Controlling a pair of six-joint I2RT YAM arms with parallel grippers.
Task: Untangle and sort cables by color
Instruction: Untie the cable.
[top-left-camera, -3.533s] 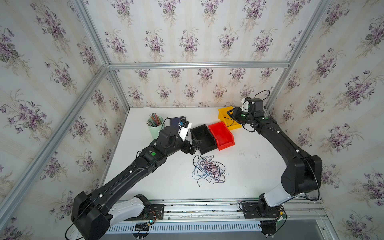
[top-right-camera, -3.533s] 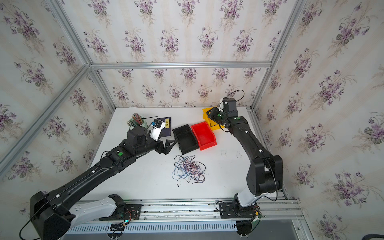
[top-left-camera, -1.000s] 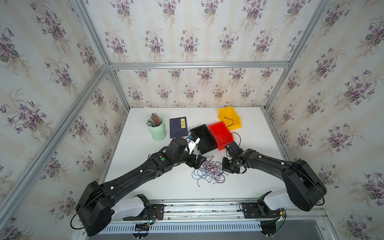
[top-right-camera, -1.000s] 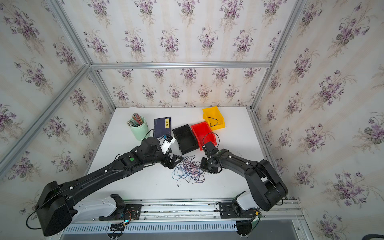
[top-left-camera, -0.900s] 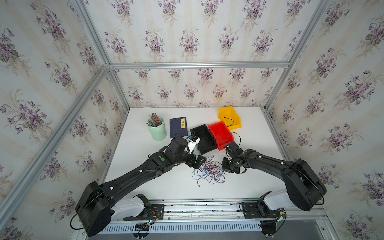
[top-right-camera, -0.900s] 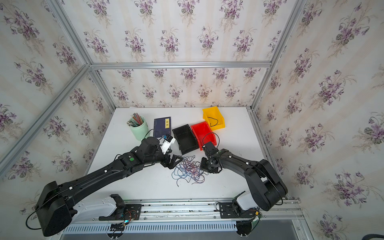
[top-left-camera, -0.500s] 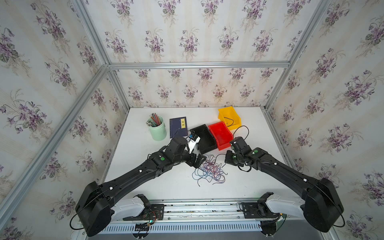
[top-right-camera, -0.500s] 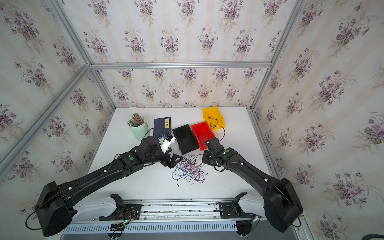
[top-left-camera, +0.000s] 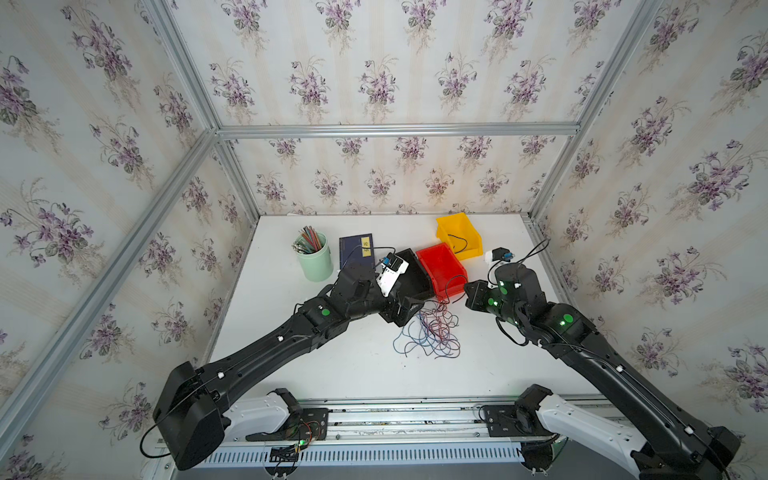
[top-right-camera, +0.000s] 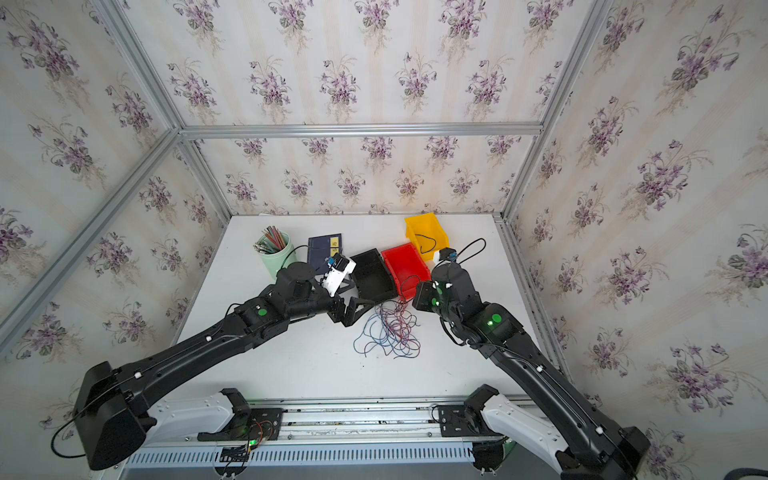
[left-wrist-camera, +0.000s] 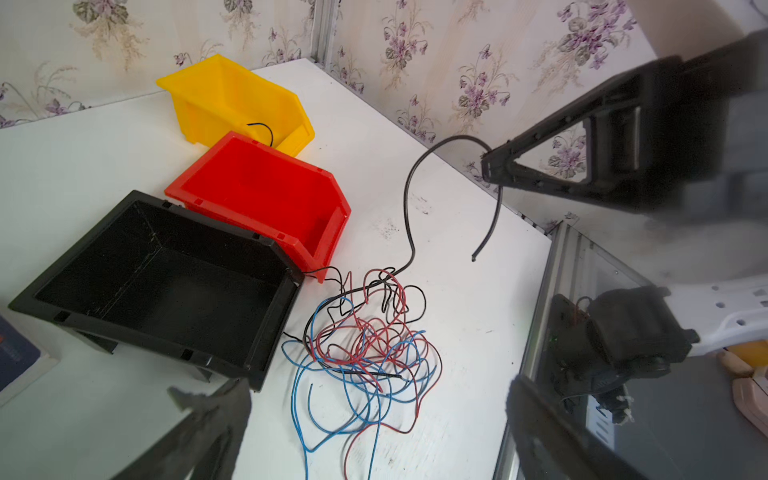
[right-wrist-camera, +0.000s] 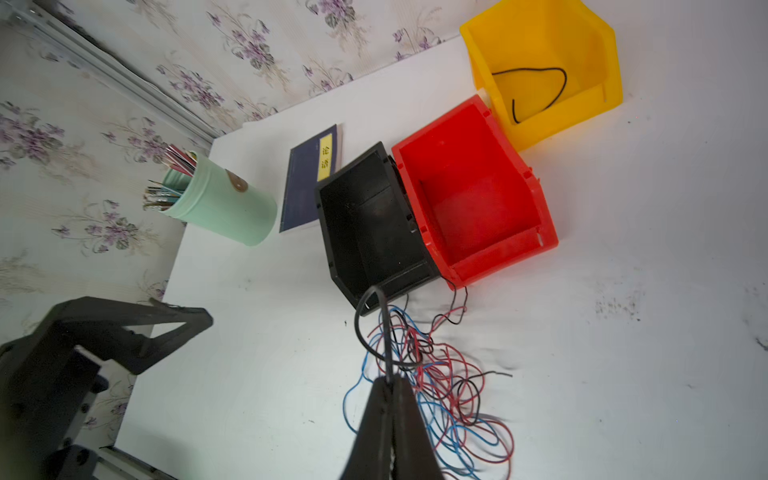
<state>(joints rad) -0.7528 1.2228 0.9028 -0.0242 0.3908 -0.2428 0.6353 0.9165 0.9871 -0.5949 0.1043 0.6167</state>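
Up came the right gripper (right-wrist-camera: 388, 380) from the tangle, jaws pinched shut on one black cable (left-wrist-camera: 409, 199) to draw it clear of the red-and-blue pile (top-left-camera: 430, 334) just near of the black bin (top-left-camera: 413, 278) and red bin (top-left-camera: 440, 262), while the left gripper (top-right-camera: 357, 309) hung wide open and empty at the pile's left.

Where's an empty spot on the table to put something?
Bare table lies between the cable tangle and the front rail, and along the back wall behind the book. It's crowded around the black bin and red bin.
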